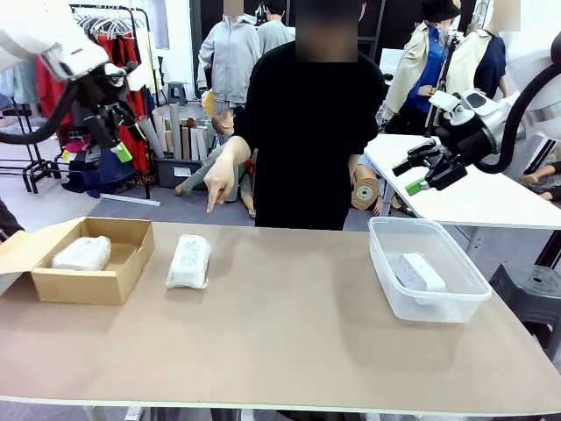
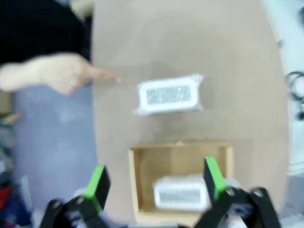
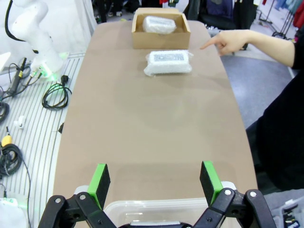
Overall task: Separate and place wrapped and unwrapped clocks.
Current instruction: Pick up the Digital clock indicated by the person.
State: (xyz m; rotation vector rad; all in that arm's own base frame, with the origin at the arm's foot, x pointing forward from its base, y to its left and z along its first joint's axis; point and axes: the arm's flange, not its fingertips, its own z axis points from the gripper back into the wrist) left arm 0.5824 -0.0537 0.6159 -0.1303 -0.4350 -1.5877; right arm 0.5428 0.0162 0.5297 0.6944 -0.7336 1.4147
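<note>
Clock [image 2: 168,95], white brick in cloudy bubble wrap, lies beyond spread left gripper [image 2: 154,167], long axis crosswise; right gripper [image 3: 153,166] spread.

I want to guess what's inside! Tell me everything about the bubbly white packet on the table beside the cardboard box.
The wrapped clock is a white, brick-shaped block in cloudy bubble wrap, with a grey speckled label on top. It lies flat on the brown table, beside the open cardboard box, apart from it. Only the table touches it. The person's hand points down at it from above, not touching.
</note>
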